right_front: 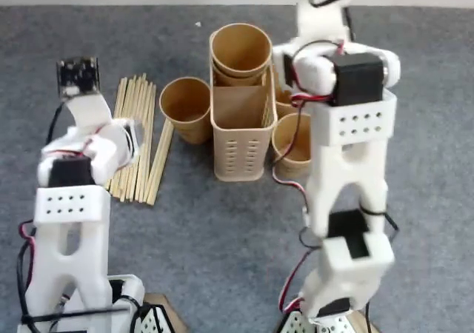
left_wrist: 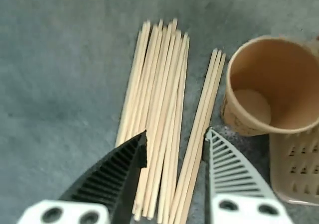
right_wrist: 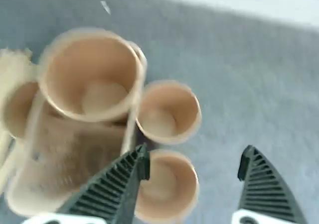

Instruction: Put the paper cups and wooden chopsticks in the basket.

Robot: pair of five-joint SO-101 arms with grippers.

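Note:
A tan perforated basket [right_front: 238, 137] stands mid-table with stacked paper cups [right_front: 241, 50] in its far end. One paper cup [right_front: 185, 107] stands left of it, and two more cups [right_front: 292, 146] are on its right, partly under the right arm [right_front: 348, 103]. A bundle of wooden chopsticks [left_wrist: 157, 104] lies on the grey mat. My left gripper [left_wrist: 175, 133] hangs open well above the chopsticks, with nothing between its fingers. My right gripper [right_wrist: 195, 152] is open above the two right-hand cups [right_wrist: 169, 112], holding nothing.
Grey carpet-like mat [right_front: 222, 222] covers the table, with free room in front of the basket. The left cup [left_wrist: 271, 84] stands close to the chopsticks and the basket's corner [left_wrist: 296, 169]. A small white scrap [right_wrist: 105, 6] lies far behind the cups.

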